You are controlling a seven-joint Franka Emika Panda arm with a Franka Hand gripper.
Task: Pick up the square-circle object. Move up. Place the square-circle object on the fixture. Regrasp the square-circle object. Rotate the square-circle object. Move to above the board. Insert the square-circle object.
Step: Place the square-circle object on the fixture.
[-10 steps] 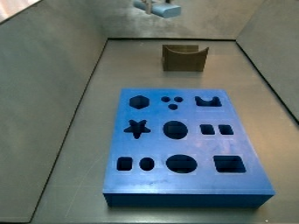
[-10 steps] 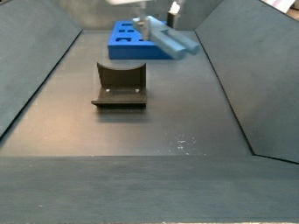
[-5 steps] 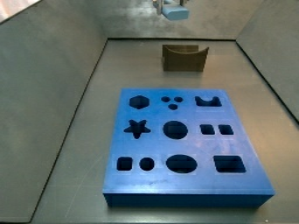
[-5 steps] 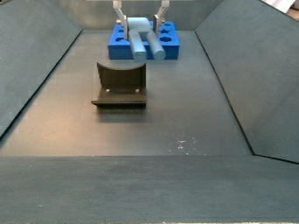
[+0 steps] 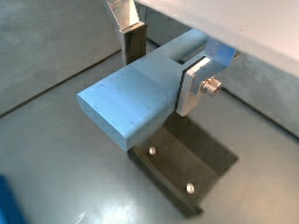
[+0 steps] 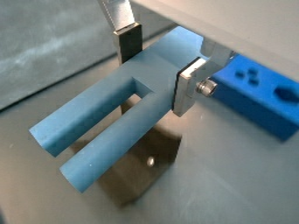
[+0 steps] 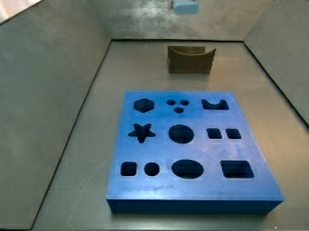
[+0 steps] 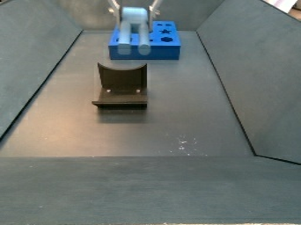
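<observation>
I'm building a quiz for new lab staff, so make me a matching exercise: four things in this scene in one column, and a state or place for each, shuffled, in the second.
Column 1:
1. square-circle object
2. fixture
3. board
4. gripper

Column 2:
A. lies flat on the floor, all its shaped holes unfilled
B. shut on a piece, up in the air above the fixture
C. held between the fingers, off the floor
D. stands on the floor with nothing resting in it

Pairs: 1-C, 2-D, 3-A, 4-B
</observation>
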